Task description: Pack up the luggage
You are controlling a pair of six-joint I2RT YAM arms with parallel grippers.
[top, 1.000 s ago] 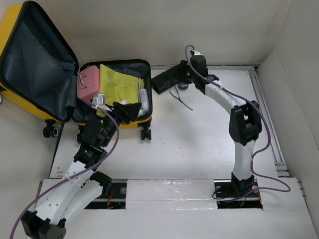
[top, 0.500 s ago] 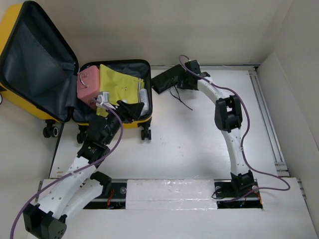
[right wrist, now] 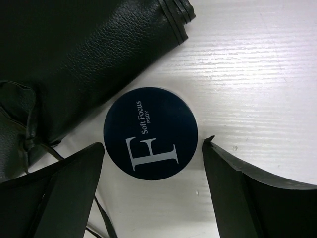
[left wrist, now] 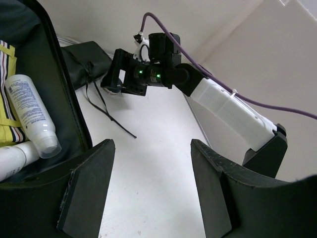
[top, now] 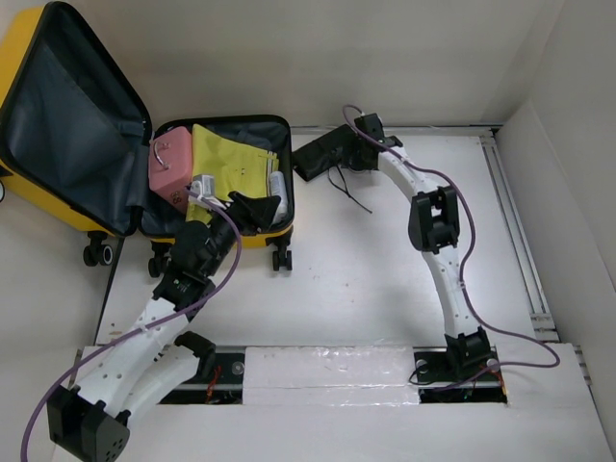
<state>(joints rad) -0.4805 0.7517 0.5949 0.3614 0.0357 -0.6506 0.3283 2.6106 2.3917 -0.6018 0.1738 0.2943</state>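
**Top external.** The small bright-yellow hard-shell luggage lies open at 10 o'clock on the white table. Its lid, lined in dark grey, is propped up to the far left, and the base tray sits to the lid's right with black wheels on the near side. In the tray there is a small pink case at the left and a flat yellow bag in the middle. The left gripper hangs over the tray's near right corner. The right gripper is at 12 o'clock, low at the near edge of a black leather pouch that lies just right of the luggage.

**Left wrist.** The jaws stand wide apart with nothing between them. A white bottle with a printed label lies at 9 o'clock, inside the tray's black-trimmed wall. The pouch and the right gripper are at 11 o'clock.

**Right wrist.** The jaws are apart and straddle a round dark-navy disc lettered "Soft Focus PSDY" with a large F, lying flat on the table. The fingertips sit just beside its rim, and I cannot tell whether they touch it. The pouch fills 10–12 o'clock, close against the disc's edge.
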